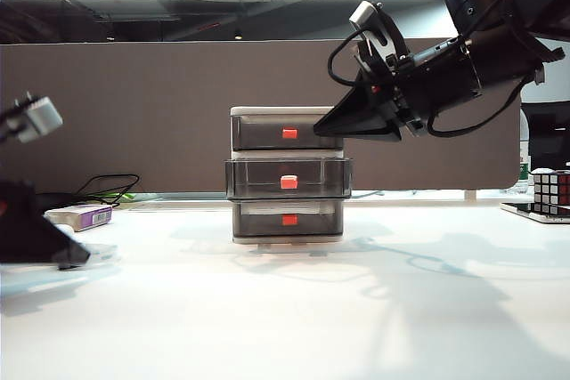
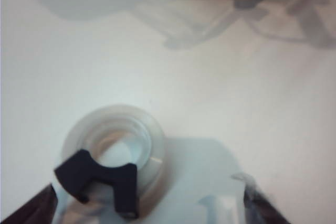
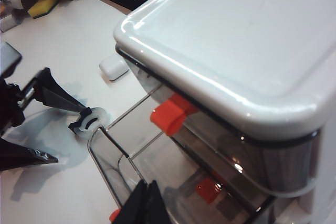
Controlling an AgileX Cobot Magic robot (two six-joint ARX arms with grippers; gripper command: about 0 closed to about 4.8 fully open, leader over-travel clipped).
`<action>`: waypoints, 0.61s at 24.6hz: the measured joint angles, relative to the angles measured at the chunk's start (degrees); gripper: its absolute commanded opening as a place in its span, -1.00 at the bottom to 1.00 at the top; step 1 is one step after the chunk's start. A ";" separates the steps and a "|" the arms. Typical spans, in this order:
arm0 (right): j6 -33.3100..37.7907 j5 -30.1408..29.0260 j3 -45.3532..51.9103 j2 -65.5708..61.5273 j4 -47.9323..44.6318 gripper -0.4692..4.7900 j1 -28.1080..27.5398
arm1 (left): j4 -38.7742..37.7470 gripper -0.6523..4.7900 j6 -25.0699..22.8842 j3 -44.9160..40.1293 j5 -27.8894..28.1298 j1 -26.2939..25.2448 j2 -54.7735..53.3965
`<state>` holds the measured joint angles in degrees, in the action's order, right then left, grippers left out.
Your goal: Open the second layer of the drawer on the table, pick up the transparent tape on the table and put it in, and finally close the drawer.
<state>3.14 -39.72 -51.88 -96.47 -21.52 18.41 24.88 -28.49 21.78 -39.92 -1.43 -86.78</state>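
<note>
The drawer [image 1: 287,175] stands mid-table, and its white top [image 3: 236,40] fills the right wrist view. The second layer [image 1: 258,180] is pulled out; its open tray [image 3: 107,158] shows, with the red-orange handle [image 3: 115,215] partly hidden. My right gripper [image 3: 147,186] is shut and empty, hovering over that tray, high beside the top tier [image 1: 319,131]. The transparent tape [image 2: 113,148] lies flat on the table [image 2: 236,87], black cutter [image 2: 100,179] toward the camera. My left gripper [image 2: 147,214] is open, one finger on each side of the tape [image 3: 89,120] without touching it.
A white oval case [image 3: 114,67] lies beside the drawer unit. A purple-and-white box [image 1: 80,216] and cables [image 1: 107,186] sit at the back left. A puzzle cube [image 1: 550,189] is at the far right. A grey partition [image 1: 134,113] runs behind the table.
</note>
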 measured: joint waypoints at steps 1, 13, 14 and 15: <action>0.00 0.00 0.00 0.00 0.00 -0.84 0.00 | 0.02 1.00 0.00 0.66 -0.02 0.00 -1.40; -0.66 -0.39 0.00 0.00 0.68 -0.84 0.00 | 2.56 1.00 -0.13 6.73 -1.09 0.04 -9.14; -0.87 -0.42 0.00 0.00 0.68 -0.84 0.00 | 2.67 1.00 -0.13 6.73 -1.16 0.07 -9.29; -1.03 -0.42 0.00 0.00 0.68 -0.84 0.00 | 3.04 1.00 -0.22 6.73 -1.53 0.07 -9.62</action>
<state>2.11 -40.14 -51.88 -96.47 -20.84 18.41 27.92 -28.71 28.51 -41.45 -1.37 -96.40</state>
